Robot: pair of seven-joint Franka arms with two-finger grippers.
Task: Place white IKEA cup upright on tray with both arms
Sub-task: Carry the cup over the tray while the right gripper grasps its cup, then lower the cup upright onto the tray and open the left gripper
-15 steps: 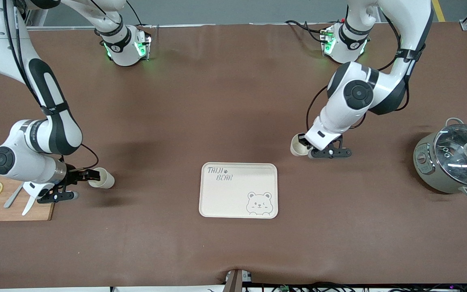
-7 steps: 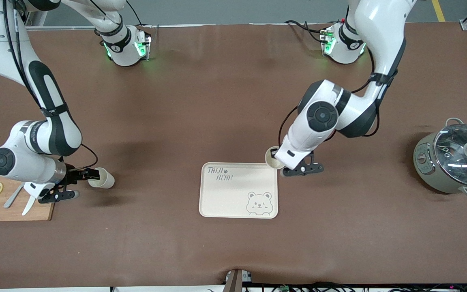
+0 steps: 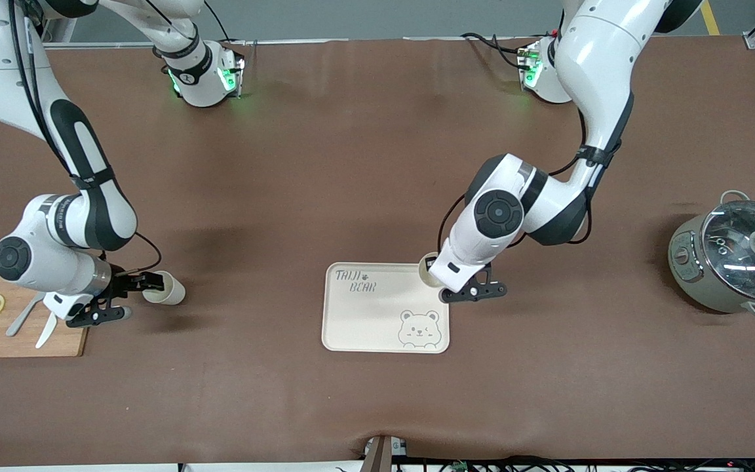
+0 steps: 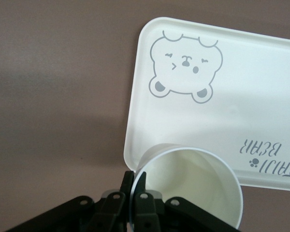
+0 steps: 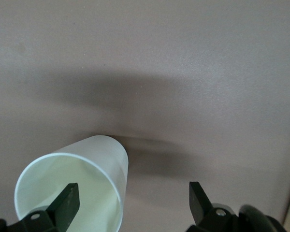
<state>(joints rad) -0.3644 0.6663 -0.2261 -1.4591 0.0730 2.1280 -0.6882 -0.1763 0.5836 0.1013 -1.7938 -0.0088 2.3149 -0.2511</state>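
Cream and flat, the tray (image 3: 377, 308) has rounded corners, a raised rim, grey lettering and a bear face. The left gripper (image 3: 441, 280) pinches the thin rim of a smooth white cup (image 3: 427, 271), upright over the tray's corner toward the left arm's end. Well away from the tray, toward the right arm's end, the right gripper (image 3: 148, 283) stands spread, one finger inside a second cup standing upright on brown matting.
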